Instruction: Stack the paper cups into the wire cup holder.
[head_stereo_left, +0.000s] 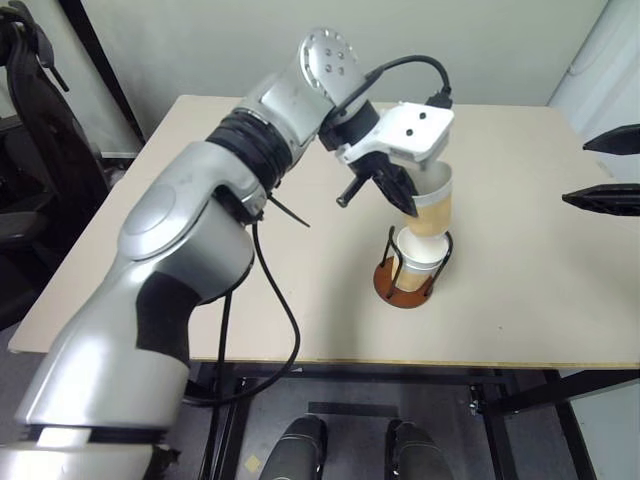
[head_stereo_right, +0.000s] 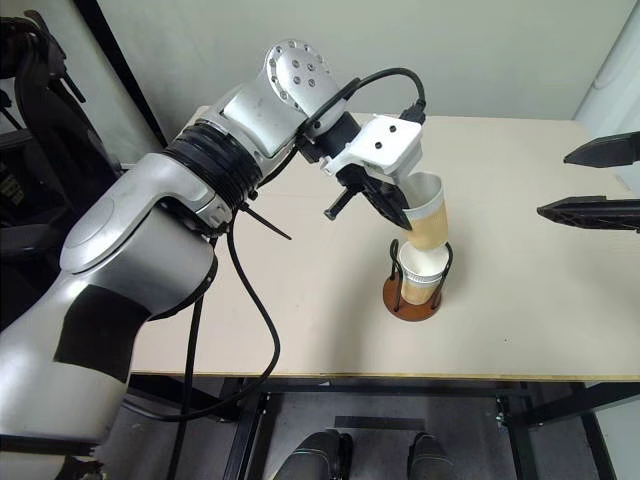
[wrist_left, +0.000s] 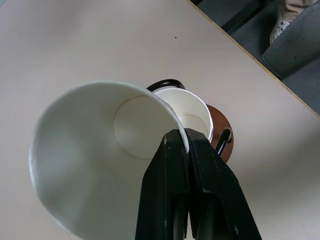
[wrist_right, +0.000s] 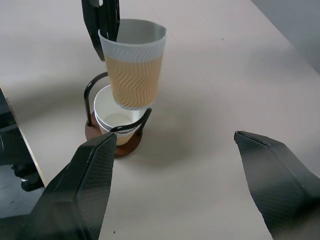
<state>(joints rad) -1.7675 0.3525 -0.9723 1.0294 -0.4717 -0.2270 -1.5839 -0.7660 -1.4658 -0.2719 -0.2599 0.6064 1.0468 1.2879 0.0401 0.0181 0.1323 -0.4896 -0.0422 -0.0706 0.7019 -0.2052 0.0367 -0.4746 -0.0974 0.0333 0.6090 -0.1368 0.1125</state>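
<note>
Left gripper is pinching one tilted paper cup, mouth up; two nested cups are sitting upright in wire cup holder.

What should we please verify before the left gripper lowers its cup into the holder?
1. Left gripper shut on the rim of the tan-and-white paper cup: ok.
2. Held cup above the white-rimmed cup nested in the holder: ok.
3. Held cup upright: not ok, tilted.
4. Black wire holder on its reddish-brown disc base standing on the beige table: ok.
5. Right gripper open, clear of the holder: ok.
</note>
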